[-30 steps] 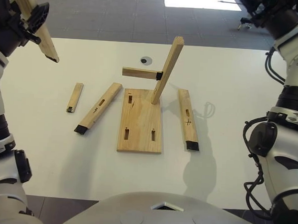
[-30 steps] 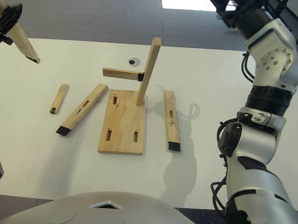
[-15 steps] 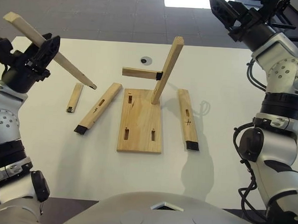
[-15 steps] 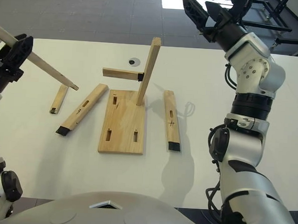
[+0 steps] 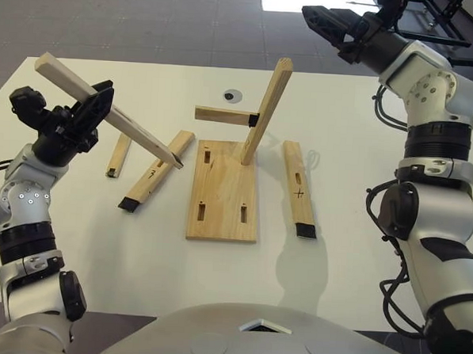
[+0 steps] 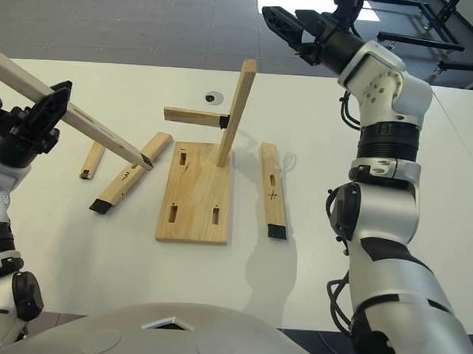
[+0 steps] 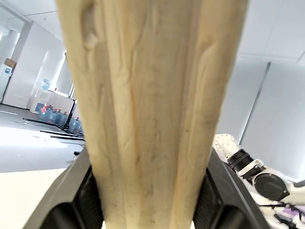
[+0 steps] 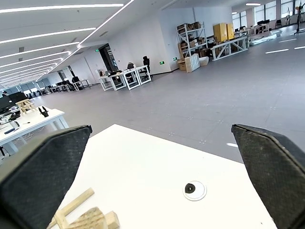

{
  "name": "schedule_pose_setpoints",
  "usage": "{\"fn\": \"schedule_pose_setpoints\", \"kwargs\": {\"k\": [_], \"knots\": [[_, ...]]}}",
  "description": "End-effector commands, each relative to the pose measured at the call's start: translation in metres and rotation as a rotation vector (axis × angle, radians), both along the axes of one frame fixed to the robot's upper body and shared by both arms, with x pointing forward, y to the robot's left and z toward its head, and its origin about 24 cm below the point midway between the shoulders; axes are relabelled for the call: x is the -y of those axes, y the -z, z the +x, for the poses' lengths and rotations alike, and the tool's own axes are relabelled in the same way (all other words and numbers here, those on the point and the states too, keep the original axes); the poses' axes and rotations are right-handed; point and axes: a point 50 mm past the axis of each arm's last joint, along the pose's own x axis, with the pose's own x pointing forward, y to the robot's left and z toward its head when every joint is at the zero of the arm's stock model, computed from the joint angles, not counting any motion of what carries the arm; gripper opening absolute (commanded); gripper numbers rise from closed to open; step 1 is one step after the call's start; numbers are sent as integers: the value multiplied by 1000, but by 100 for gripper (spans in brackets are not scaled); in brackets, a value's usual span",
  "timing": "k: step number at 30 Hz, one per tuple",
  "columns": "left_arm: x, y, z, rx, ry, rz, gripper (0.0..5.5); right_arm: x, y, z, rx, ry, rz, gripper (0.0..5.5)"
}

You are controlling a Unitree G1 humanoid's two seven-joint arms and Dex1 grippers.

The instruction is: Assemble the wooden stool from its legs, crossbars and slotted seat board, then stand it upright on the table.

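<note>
On the white surface (image 5: pixel 98 249), the flat slotted wooden seat board (image 5: pixel 219 212) carried just one upright wooden leg (image 5: pixel 268 107); left pincer (image 5: pixel 87 114) gripped a second long pale leg (image 5: pixel 136 130), right pincer (image 5: pixel 320 19) gaped empty.

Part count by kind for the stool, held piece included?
Seat board: 1
Legs: 4 (one upright in the board, one held by the left gripper at, two lying flat)
Crossbars: 2 (one on the upright leg, one loose)
Total: 7
</note>
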Motion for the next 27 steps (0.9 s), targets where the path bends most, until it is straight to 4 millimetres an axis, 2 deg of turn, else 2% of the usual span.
{"fn": "schedule_pose_setpoints", "kwargs": {"k": [1, 5, 11, 17, 21, 27], "knots": [[1, -20, 9, 66, 45, 43, 202, 22, -30, 6, 50, 61, -5, 540], [12, -33, 18, 94, 132, 9, 202, 38, -36, 8, -11, 75, -66, 540], [14, -26, 15, 43, 190, 65, 202, 79, -23, -9, -142, -22, -331, 540], [11, -22, 11, 21, 188, 109, 202, 94, 6, -37, -249, -407, -604, 540], [12, -22, 6, 22, 192, 104, 202, 81, 28, -55, -295, -601, -686, 540], [21, -13, 8, 44, 153, 250, 202, 50, 56, -87, -342, -843, -607, 540]]}}
